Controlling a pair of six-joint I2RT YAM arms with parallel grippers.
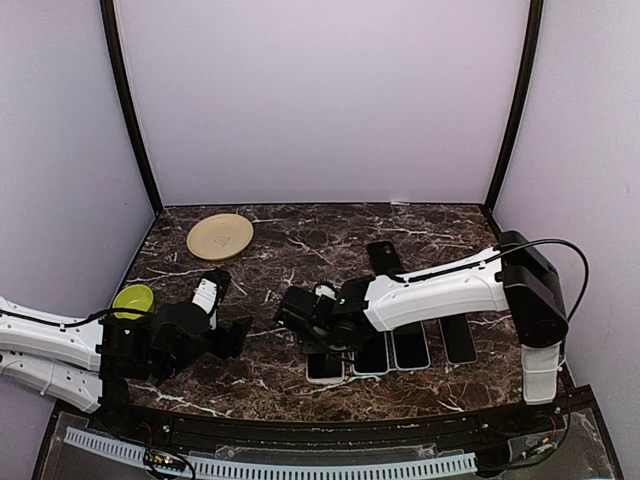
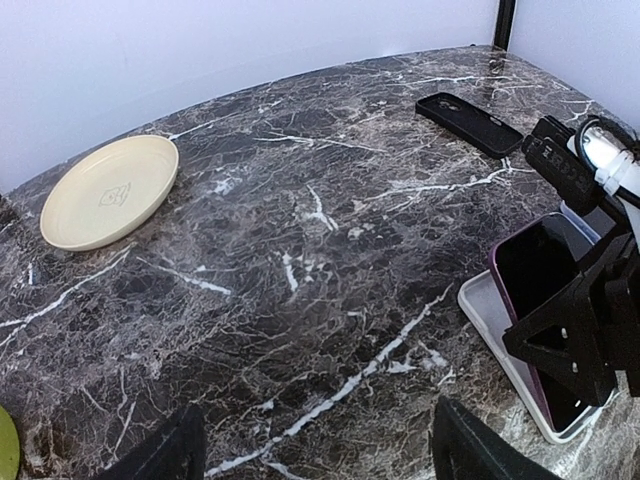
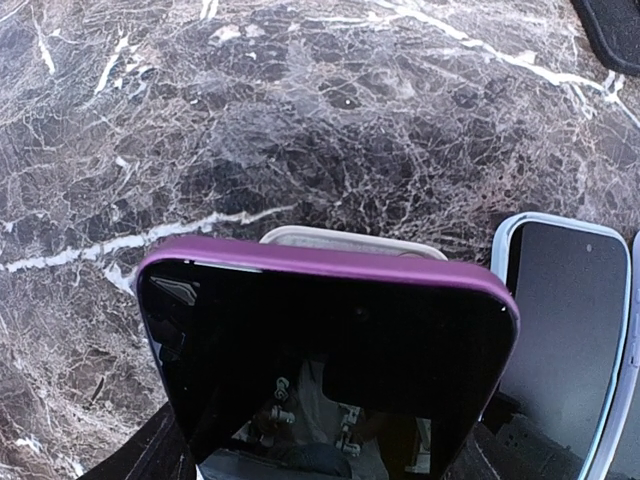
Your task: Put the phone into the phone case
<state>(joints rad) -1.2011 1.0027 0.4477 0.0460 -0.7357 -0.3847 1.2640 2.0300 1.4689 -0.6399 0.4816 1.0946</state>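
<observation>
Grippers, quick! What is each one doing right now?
Left gripper: jaws open, holding nothing.
Right gripper: jaws closed on the purple phone.

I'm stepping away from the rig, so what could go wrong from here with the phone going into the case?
1. The purple phone sits tilted in the right gripper over the white case; one edge may seat while the rest pops out.
2. The left gripper is open and off the case, so the case may slide on the marble table.
3. The neighbouring phone lies close beside it and could get nudged.
</observation>
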